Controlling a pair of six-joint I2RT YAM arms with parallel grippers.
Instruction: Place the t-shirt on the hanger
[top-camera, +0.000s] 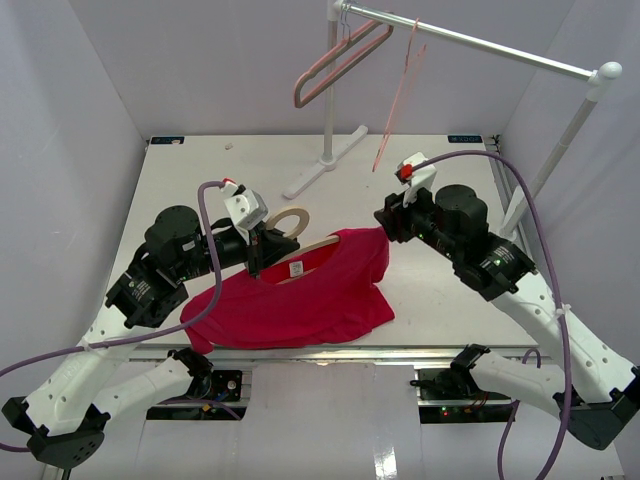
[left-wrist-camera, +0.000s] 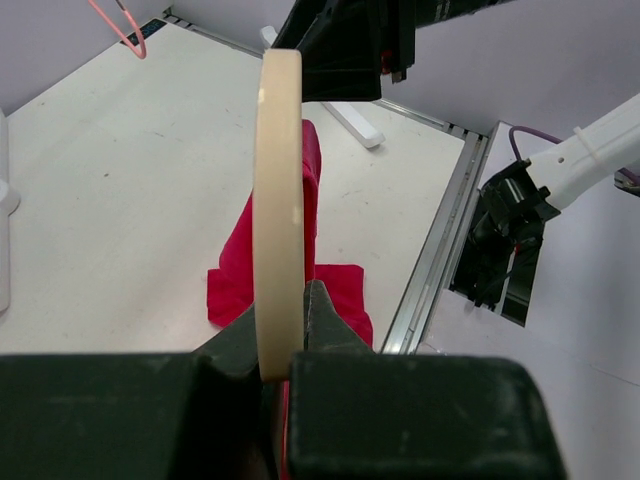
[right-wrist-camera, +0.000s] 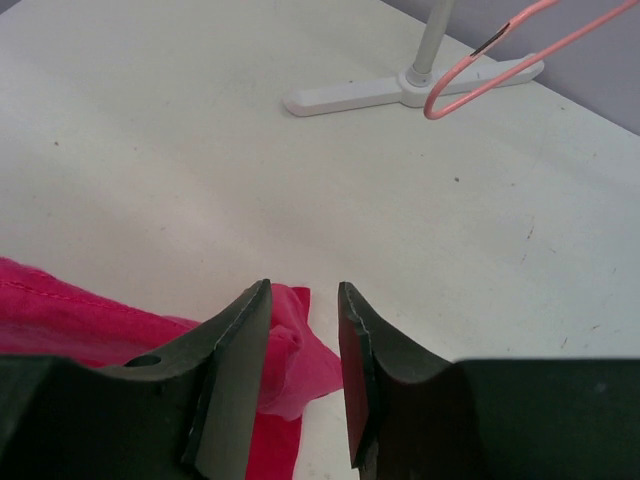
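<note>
The red t-shirt (top-camera: 300, 295) hangs above the table, its white label (top-camera: 297, 268) showing at the neck. The tan wooden hanger (top-camera: 291, 222) has its hook sticking out of the neck; one arm (top-camera: 325, 241) shows along the collar and the frame is hidden under the cloth. My left gripper (top-camera: 258, 250) is shut on the hanger at the hook's base; the left wrist view shows the hook (left-wrist-camera: 278, 190) edge-on between the jaws (left-wrist-camera: 285, 330). My right gripper (top-camera: 385, 225) is open at the shirt's right shoulder, its jaws (right-wrist-camera: 303, 290) either side of a cloth corner (right-wrist-camera: 290, 350).
A white clothes rack stands at the back, with its base (top-camera: 325, 165) on the table and its rail (top-camera: 480, 45) overhead. A pinkish-brown hanger (top-camera: 335, 65) and a thin pink wire hanger (top-camera: 400, 95) hang on it. The table's front rail (left-wrist-camera: 440, 250) is near the shirt's hem.
</note>
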